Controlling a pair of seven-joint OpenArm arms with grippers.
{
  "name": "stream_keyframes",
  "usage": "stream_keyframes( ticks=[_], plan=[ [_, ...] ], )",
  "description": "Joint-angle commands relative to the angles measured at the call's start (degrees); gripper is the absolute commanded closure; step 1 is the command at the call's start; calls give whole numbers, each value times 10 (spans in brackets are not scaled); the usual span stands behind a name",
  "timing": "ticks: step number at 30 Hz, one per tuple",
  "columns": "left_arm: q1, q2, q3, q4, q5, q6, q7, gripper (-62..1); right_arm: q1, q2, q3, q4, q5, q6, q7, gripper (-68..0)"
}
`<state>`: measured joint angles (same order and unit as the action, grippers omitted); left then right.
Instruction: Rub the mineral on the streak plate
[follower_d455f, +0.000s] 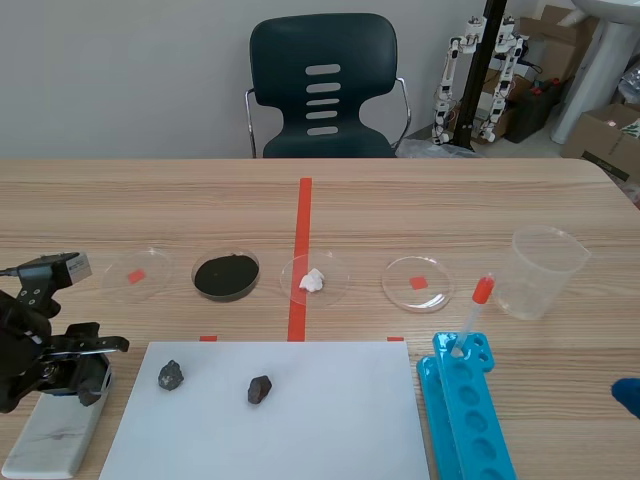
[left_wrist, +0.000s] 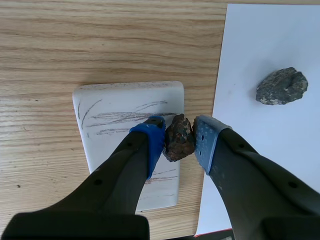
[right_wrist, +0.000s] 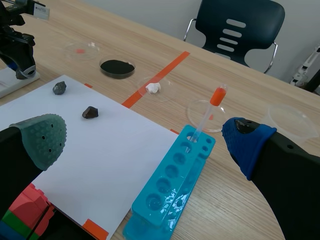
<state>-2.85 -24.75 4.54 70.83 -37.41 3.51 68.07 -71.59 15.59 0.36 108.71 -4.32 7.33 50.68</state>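
Observation:
My left gripper (left_wrist: 179, 137) is shut on a dark brown mineral (left_wrist: 178, 137), holding it over the right part of the white streak plate (left_wrist: 107, 125), which bears several thin brownish streaks. In the scene view the left gripper (follower_d455f: 88, 385) sits over the streak plate (follower_d455f: 50, 440) at the table's front left. Two more minerals lie on the white sheet (follower_d455f: 300, 420): a grey one (follower_d455f: 171, 375) and a dark brown one (follower_d455f: 260, 389). The grey one (left_wrist: 281, 86) lies ahead and to the right of the left gripper. My right gripper (right_wrist: 145, 137) is open and holds nothing, hovering to the right of the blue rack (right_wrist: 170, 187).
A blue test tube rack (follower_d455f: 463, 410) holds an orange-capped dropper (follower_d455f: 473, 310). Along the table's middle stand petri dishes: one with black powder (follower_d455f: 226, 275), one with a white lump (follower_d455f: 313, 280), two with red marks (follower_d455f: 417, 283). A clear cup (follower_d455f: 540, 272) stands at the right.

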Motion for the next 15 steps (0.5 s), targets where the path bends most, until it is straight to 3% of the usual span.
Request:
stream_keyframes(
  ticks=[1,10,15],
  plan=[
    [-2,-1,0,0,33,12,-1,-116,2,1,3,12,4,0,9,-679],
    [-2,-1,0,0,184,89,10,-116,2,1,3,12,4,0,9,-679],
    [-2,-3,0,1,223,106,10,-116,2,1,3,12,4,0,9,-679]
  ],
)
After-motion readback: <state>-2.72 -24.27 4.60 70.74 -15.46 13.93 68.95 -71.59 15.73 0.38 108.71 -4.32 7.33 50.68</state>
